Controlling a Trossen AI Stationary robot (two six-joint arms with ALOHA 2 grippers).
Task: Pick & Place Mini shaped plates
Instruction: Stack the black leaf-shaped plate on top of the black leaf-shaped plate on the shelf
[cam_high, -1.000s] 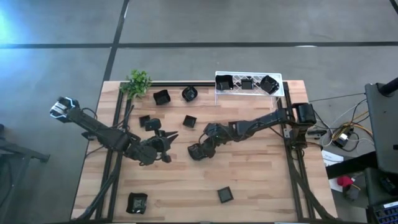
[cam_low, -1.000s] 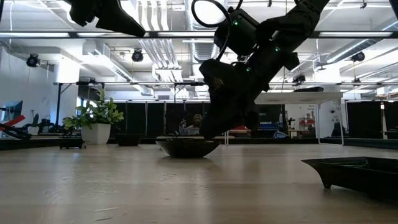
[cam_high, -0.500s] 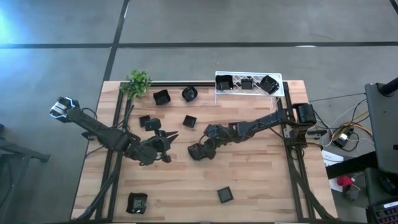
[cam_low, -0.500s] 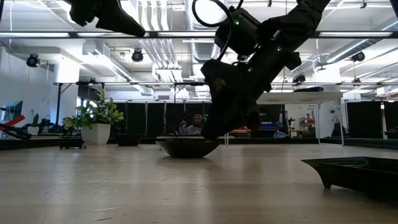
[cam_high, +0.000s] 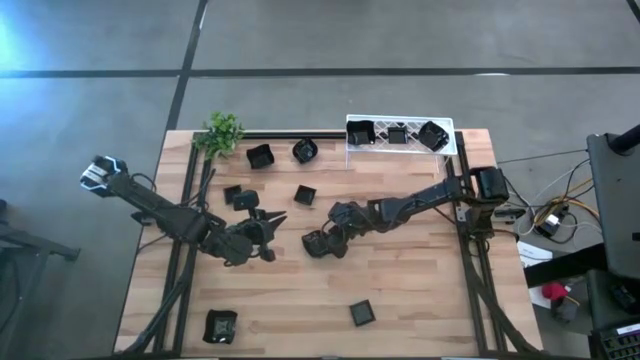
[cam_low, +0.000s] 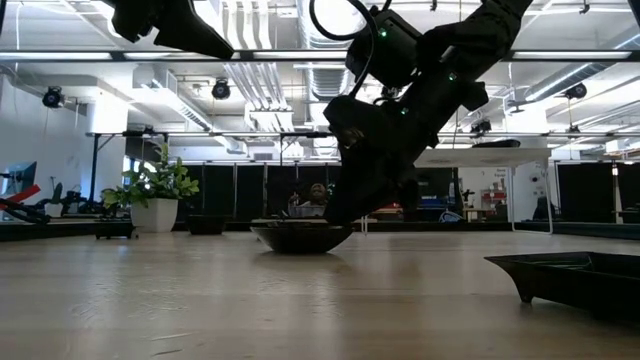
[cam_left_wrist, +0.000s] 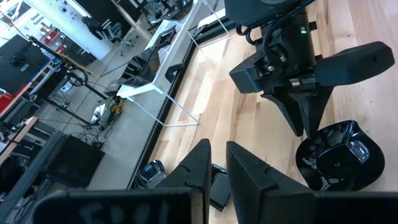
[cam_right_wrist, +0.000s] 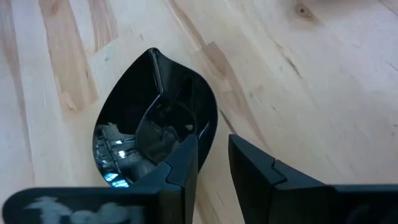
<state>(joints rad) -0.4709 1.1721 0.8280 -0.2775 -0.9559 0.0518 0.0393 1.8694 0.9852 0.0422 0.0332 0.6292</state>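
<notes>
The right gripper (cam_high: 332, 232) stands mid-table, pointing down on a glossy black leaf-shaped mini plate (cam_right_wrist: 149, 124). This plate rests flat on the wood (cam_low: 300, 237) and also shows in the left wrist view (cam_left_wrist: 339, 158). The right gripper's fingers (cam_right_wrist: 213, 146) are part open at its rim. The left gripper (cam_high: 272, 220) hovers just left of it, holding nothing, with a narrow gap between its fingers (cam_left_wrist: 217, 149). More black mini plates lie loose on the table, and three sit in the white rack (cam_high: 400, 148). My right gripper is at the leaf-shaped plate's rim (cam_right_wrist: 208, 134), not yet gripping it, at the side nearest the wrist. One finger (cam_right_wrist: 180, 162) is inside the dish and the other (cam_right_wrist: 255, 171) outside. The fingers come from above, slanting down from the table's right. The plate's underside stays on the table.
Loose plates lie at the far left (cam_high: 260, 155), (cam_high: 304, 150), (cam_high: 305, 194), (cam_high: 240, 197) and near the front edge (cam_high: 362, 313), (cam_high: 220, 325). A small green plant (cam_high: 222, 133) stands at the far-left corner. Bare wood lies to the right of the two grippers.
</notes>
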